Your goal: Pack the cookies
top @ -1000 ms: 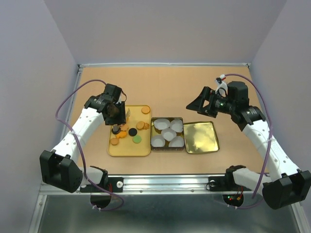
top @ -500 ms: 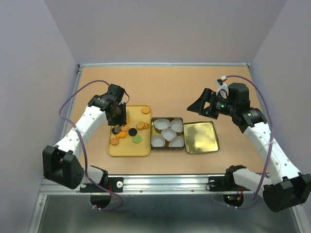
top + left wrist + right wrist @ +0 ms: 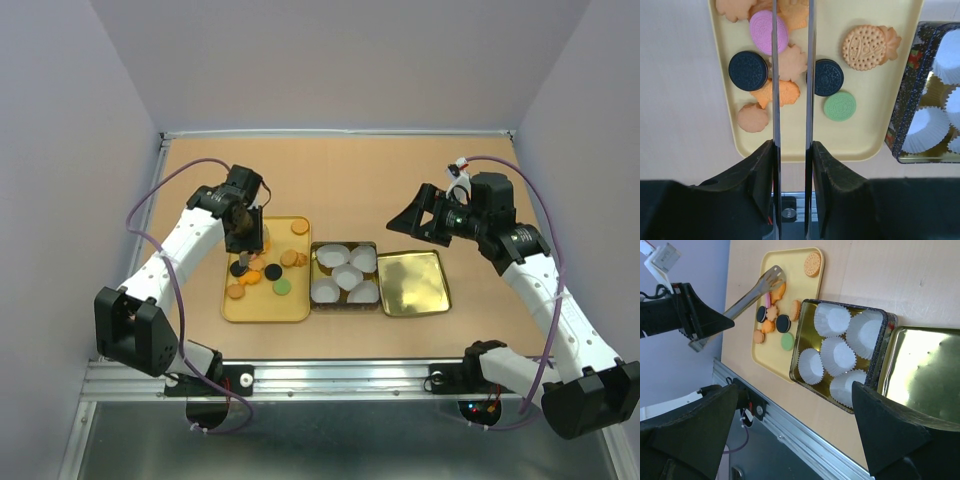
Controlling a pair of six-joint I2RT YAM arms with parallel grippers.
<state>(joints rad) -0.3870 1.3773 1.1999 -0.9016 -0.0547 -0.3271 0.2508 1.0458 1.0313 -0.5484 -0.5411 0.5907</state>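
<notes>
Clamped in the left gripper (image 3: 792, 150): a pair of metal tongs (image 3: 775, 75), black fingers (image 3: 762, 170) pressed in on both arms, blades drawn narrow and parallel. Tongs poised over the left part of the yellow tray (image 3: 875, 130), one blade on either side of a pale flower-shaped cookie (image 3: 791, 62); no telling whether touching it.

Right gripper (image 3: 412, 212): spread wide, nothing in it, raised above the worktop (image 3: 350, 170) beyond the far edge of the gold lid (image 3: 412, 285).

All cookies (image 3: 262, 270) on the tray, mostly bunched toward its left and far part: a pink one (image 3: 768, 31), two black ones (image 3: 748, 70) (image 3: 827, 77), a green one (image 3: 840, 105), several orange. Apart from these, nearer the tray's right rim, a dotted tan cookie (image 3: 865, 47).

Tray's right rim just beside the left wall of the tin (image 3: 905, 85), with five white paper cups (image 3: 837, 352) inside. Tin's right wall against the lid's left edge, or nearly so. All three in a row across the worktop's near middle.

Broad open stretch from their far edges to the worktop's far edge. Narrower strips along the near edge and left of the tray; more room right of the lid.

Embossed patterns on the cookie faces, no letters legible. Dark print with red and green on the tin's outer wall, too small to read.
</notes>
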